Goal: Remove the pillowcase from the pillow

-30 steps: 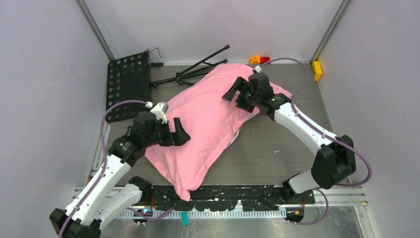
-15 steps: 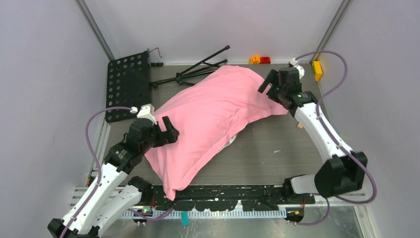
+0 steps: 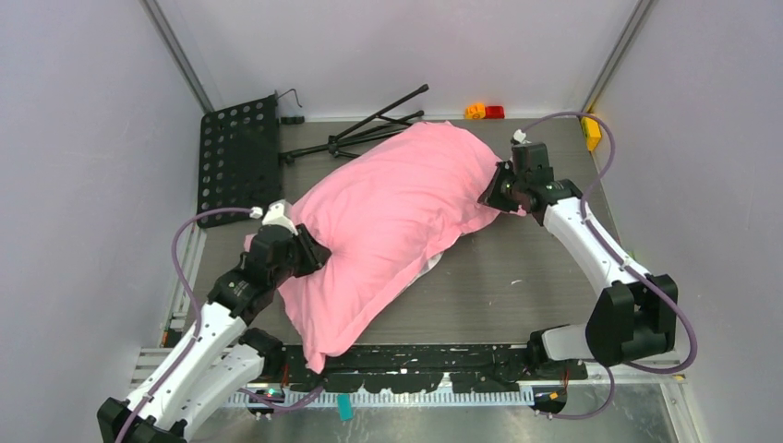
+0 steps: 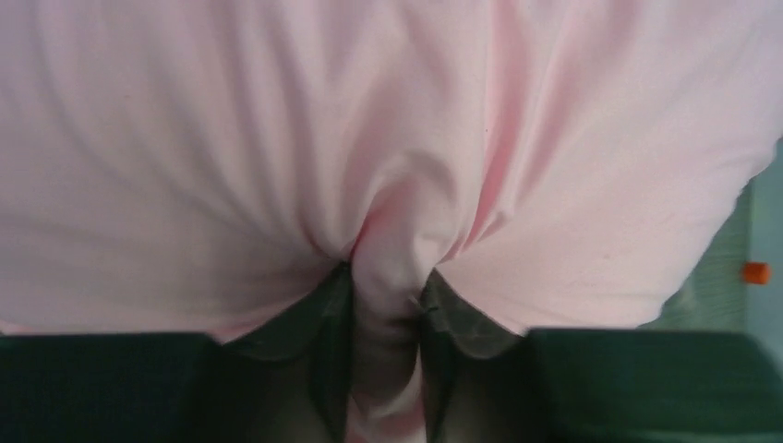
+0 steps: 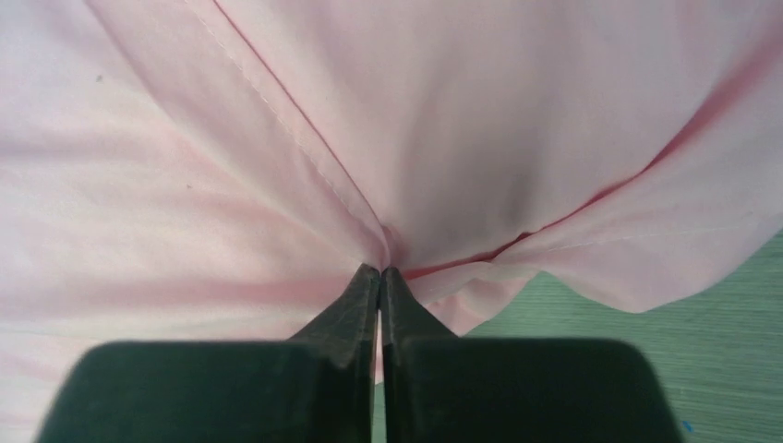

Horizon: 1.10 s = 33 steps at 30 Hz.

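Observation:
The pink pillowcase (image 3: 397, 208) covers the pillow and lies slantwise across the table. A sliver of the white pillow (image 3: 432, 265) peeks out under its near right edge. My left gripper (image 3: 312, 255) is shut on a thick fold of the pillowcase (image 4: 392, 231) at its left side; the bunched cloth fills the gap between the fingers (image 4: 323, 318). My right gripper (image 3: 492, 196) is shut on the pillowcase (image 5: 462, 120) at its far right corner, the fingertips (image 5: 365, 286) pinching thin fabric by a seam.
A black perforated plate (image 3: 238, 157) and a folded black tripod (image 3: 369, 129) lie at the back left. Small orange and red blocks (image 3: 484, 112) and a yellow block (image 3: 591, 130) sit at the back right. Grey walls close in both sides.
The right gripper moved off the top of the pillowcase to its edge, and both grippers closed on the fabric. The left one dropped on the left side, the right one at the far right corner.

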Each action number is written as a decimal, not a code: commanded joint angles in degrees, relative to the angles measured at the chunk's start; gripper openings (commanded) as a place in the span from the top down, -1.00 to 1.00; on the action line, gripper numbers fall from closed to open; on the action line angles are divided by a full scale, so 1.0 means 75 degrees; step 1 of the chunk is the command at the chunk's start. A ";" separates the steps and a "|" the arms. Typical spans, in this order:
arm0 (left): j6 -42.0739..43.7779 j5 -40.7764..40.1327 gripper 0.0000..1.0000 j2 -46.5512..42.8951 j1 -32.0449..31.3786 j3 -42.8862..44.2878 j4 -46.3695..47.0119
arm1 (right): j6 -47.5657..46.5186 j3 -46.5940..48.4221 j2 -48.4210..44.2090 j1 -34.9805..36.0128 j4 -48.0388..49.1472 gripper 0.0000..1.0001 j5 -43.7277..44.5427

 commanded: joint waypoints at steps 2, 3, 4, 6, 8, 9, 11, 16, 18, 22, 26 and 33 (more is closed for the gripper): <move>-0.0026 0.0591 0.80 0.0339 0.0022 -0.0112 0.1162 | -0.0094 -0.0045 -0.0877 0.0030 0.0077 0.99 -0.0151; 0.0039 0.0648 0.96 0.0463 0.0023 0.0049 0.1248 | -0.0067 -0.0026 -0.1064 0.0037 0.0093 0.99 -0.0081; 0.0144 0.0691 0.99 0.0599 0.0017 0.0240 0.1260 | -0.0034 0.0028 -0.1234 0.0029 0.0089 1.00 -0.0018; 0.0575 0.0686 1.00 0.0920 0.0020 0.0936 0.1085 | -0.0023 0.0276 -0.1540 0.0039 -0.0063 0.99 0.0025; 0.0926 0.0353 1.00 0.1267 0.0023 0.1959 0.0621 | -0.0028 0.0656 -0.1716 0.0037 -0.0296 1.00 0.0019; 0.1078 0.0207 1.00 0.1382 0.0023 0.2341 0.0571 | -0.0023 0.0824 -0.1779 0.0035 -0.0381 1.00 0.0021; 0.1326 0.0121 1.00 0.1723 0.0022 0.3085 0.0715 | -0.0023 0.1141 -0.1873 0.0038 -0.0512 1.00 0.0038; 0.1808 0.0515 1.00 0.3384 0.0023 0.5709 0.0648 | -0.0009 0.2067 -0.1902 0.0026 -0.0825 0.99 0.0395; 0.2218 0.0635 1.00 0.4119 0.0023 0.6872 0.0531 | 0.0140 0.2237 -0.1983 0.0029 -0.0810 1.00 0.0366; 0.2986 -0.0507 1.00 0.5110 0.0074 0.8470 -0.0102 | 0.0553 0.1888 -0.2288 0.0038 -0.0669 0.99 -0.0152; 0.2332 -0.0922 1.00 0.4935 0.1420 0.7066 0.0531 | 0.1053 0.0931 -0.2382 0.0396 -0.0415 0.99 -0.1447; 0.2078 -0.1760 -0.82 0.5155 0.2536 0.5934 0.0386 | 0.0749 -0.0127 -0.2186 0.2916 0.0021 0.64 -0.1836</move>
